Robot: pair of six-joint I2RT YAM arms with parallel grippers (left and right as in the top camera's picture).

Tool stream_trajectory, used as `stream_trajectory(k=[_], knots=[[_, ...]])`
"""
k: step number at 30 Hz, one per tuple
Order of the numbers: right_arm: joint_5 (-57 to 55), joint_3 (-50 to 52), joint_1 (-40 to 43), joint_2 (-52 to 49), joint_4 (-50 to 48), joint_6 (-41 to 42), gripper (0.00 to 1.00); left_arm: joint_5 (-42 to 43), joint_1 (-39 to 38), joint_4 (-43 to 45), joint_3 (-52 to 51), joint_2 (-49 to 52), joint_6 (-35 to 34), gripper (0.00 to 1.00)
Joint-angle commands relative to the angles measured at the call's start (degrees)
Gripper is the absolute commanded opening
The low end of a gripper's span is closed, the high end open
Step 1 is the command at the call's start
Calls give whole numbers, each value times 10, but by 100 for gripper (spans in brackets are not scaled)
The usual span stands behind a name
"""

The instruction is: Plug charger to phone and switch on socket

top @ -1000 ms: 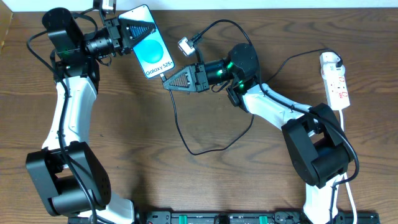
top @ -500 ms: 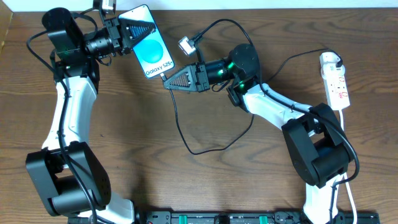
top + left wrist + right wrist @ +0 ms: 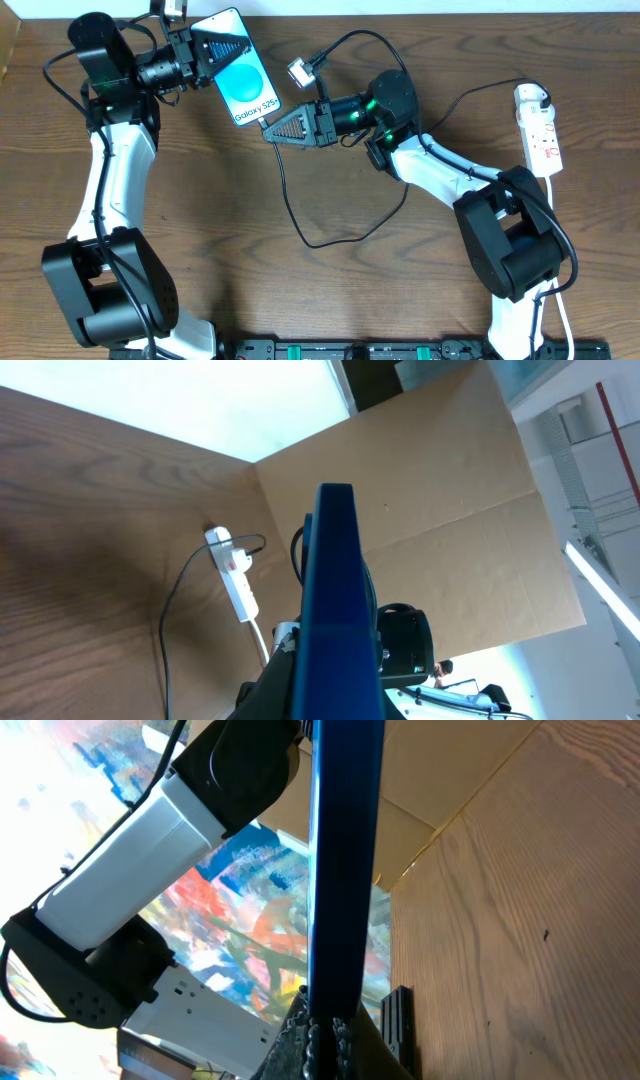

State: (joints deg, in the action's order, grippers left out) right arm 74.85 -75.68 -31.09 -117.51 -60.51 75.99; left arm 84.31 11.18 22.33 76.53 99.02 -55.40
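The phone (image 3: 246, 86), blue screen up with "Galaxy S25" on it, is held off the table at the back left. My left gripper (image 3: 226, 46) is shut on its far end. My right gripper (image 3: 268, 131) is shut on the charger's plug tip, right at the phone's near end; whether the tip is seated is hidden. The charger's thin black cable (image 3: 285, 200) hangs down, loops over the table and runs towards the white socket (image 3: 540, 132) at the far right. Both wrist views show the phone edge-on (image 3: 335, 580) (image 3: 345, 870). The socket (image 3: 238, 582) lies far off.
The socket's white cord (image 3: 556, 240) runs down the right side. A thicker robot cable to a small wrist camera arches above my right arm. A black rail (image 3: 350, 351) lines the table's front edge. Cardboard (image 3: 450, 540) stands at the table's left and right sides.
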Motion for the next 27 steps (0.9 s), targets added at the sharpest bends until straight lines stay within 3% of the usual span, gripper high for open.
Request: stream_trajectory(k=[1,15,16,18,20,21,27], knots=[[-53,-2,7,3,-1,-11,1,27,-5,3,5,-2,21,7],[-132,-2,7,3,-1,-11,1,27,-23,3,5,-2,31,8],[-132,-2,7,3,-1,-11,5,27,-23,3,5,-2,31,7],[-128,-2,7,3,-1,-11,30,27,-23,3,5,-2,31,8],[-120,-2,7,3,-1,-11,80,27,-23,3,5,-2,31,7],[-115,-2,7,3,-1,-11,99,27,-23,3,5,-2,31,7],[-93,-2,13,3,-1,-11,99,27,-12,3,5,-2,31,7]])
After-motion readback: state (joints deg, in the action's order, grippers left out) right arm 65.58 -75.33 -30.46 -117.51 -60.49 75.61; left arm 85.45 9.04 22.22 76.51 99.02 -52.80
